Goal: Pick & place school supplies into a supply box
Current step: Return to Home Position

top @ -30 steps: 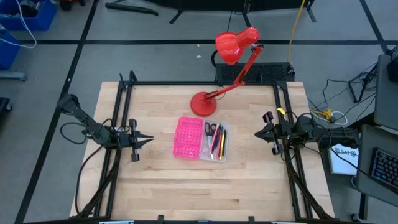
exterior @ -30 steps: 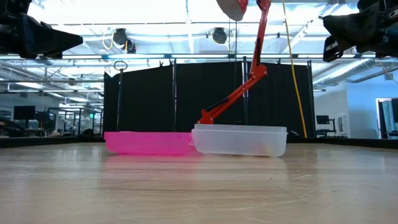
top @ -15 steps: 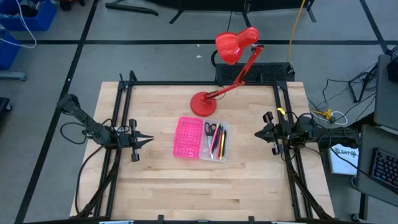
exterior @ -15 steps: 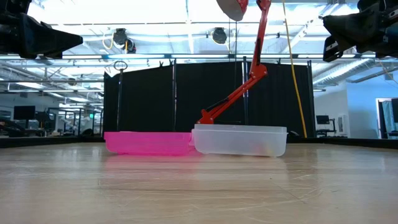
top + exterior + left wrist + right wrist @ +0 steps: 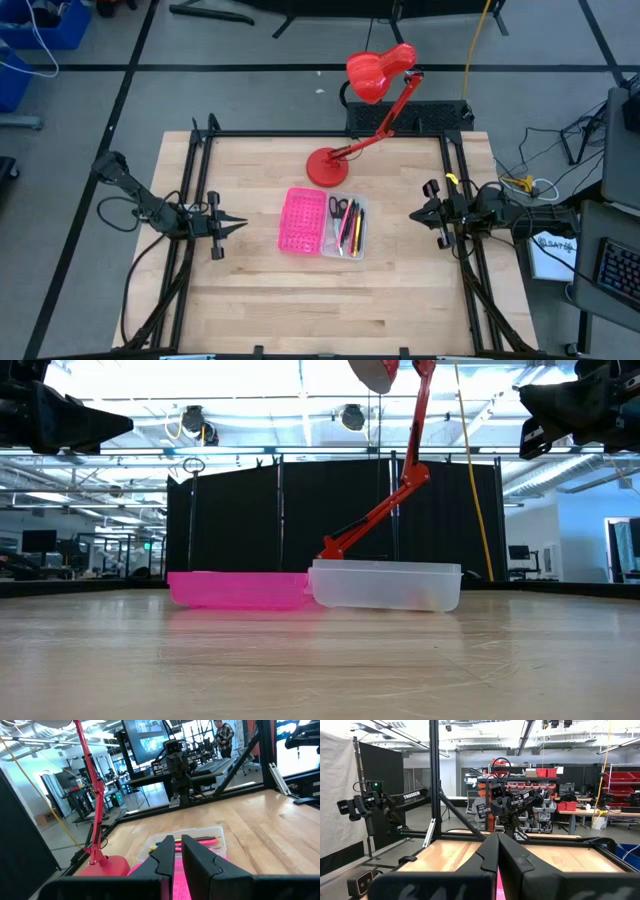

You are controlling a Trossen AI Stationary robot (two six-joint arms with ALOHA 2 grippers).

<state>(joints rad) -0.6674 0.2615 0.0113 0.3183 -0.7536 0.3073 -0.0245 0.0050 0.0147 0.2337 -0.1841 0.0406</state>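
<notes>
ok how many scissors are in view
1. The scissors lie in the clear half of the supply box, at the end nearest the red lamp, beside the pens. Others may be hidden underneath.

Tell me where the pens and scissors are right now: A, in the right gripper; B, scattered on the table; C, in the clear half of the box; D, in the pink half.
C: the high view shows the scissors and pens lying in the clear half of the supply box, none in the pink half.
</notes>
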